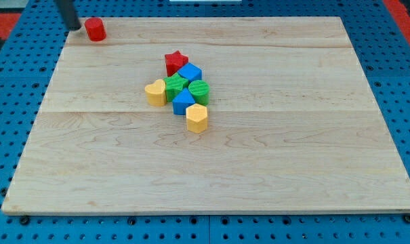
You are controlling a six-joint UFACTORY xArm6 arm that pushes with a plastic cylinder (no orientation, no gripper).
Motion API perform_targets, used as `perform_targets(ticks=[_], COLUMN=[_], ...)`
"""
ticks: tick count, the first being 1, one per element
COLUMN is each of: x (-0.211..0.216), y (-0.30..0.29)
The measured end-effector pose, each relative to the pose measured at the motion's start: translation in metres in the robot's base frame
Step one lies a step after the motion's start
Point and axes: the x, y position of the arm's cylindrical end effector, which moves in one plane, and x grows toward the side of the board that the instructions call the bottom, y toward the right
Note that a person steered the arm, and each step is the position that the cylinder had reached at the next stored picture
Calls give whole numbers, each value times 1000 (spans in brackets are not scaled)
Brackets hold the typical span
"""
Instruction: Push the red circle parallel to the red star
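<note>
The red circle (95, 30) is a short red cylinder at the view's top left of the wooden board (272, 156). My tip (74, 28) is just to its left, a small gap apart. The red star (175, 62) sits near the board's middle, at the top of a cluster of blocks, well to the right of and below the red circle.
The cluster below the red star holds a blue cube (190, 72), a green star (175, 86), a green circle (199, 91), a yellow heart (155, 93), a blue triangle (183, 103) and a yellow hexagon (197, 118). A blue pegboard (15, 88) surrounds the board.
</note>
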Motion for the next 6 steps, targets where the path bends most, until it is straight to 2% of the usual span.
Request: perform_targets(ticks=[1, 2, 4, 5, 6], x=[13, 87, 29, 42, 95], y=[67, 114, 87, 54, 83])
